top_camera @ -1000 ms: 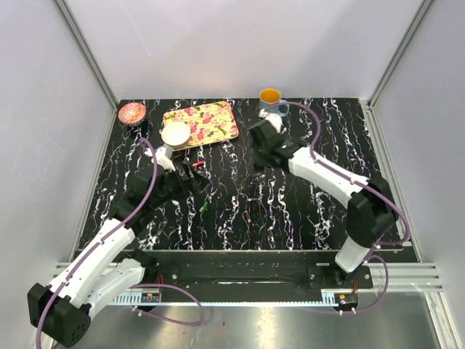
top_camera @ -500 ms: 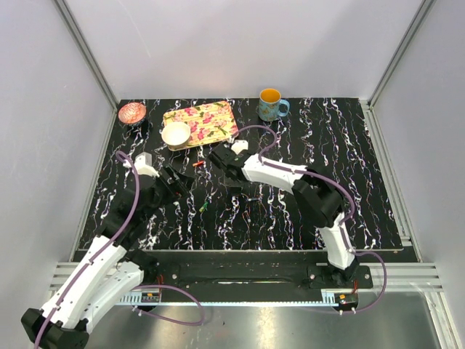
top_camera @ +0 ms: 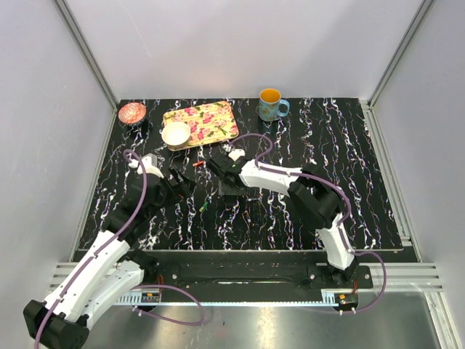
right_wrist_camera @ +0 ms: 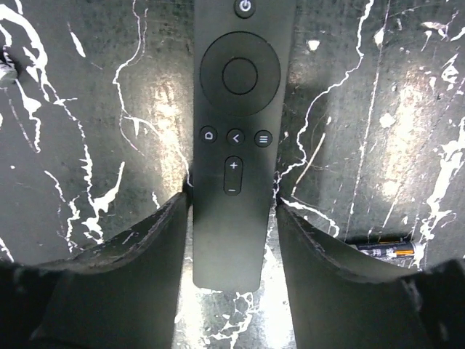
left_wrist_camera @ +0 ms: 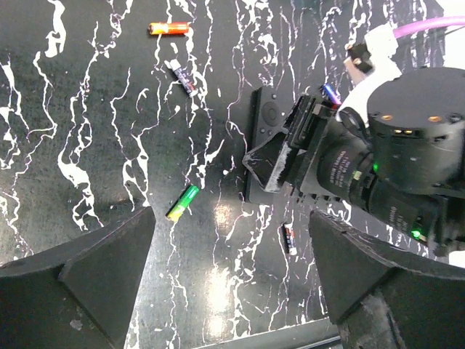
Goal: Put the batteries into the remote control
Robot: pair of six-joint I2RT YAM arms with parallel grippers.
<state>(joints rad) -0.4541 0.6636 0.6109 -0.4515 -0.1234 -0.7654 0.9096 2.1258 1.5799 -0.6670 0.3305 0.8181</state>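
Black marbled table (top_camera: 349, 182), white walls. L gripper (left_wrist_camera: 231, 213) hovers wide open, empty. R gripper (right_wrist_camera: 232, 200) straddles remote control (right_wrist_camera: 236, 145) near table centre, buttons up; can't tell if clamped. Loose batteries (left_wrist_camera: 182, 202) beside it, none loaded. Step: securing remote. Next prob needs flip + back cover off.

The remote control (right_wrist_camera: 243, 145) lies flat on the worktop (top_camera: 349, 182) between the right claw's (right_wrist_camera: 232, 198) fingers. One battery (right_wrist_camera: 383, 249) lies near its right side, and a second battery (left_wrist_camera: 182, 202) lies further off to its left.
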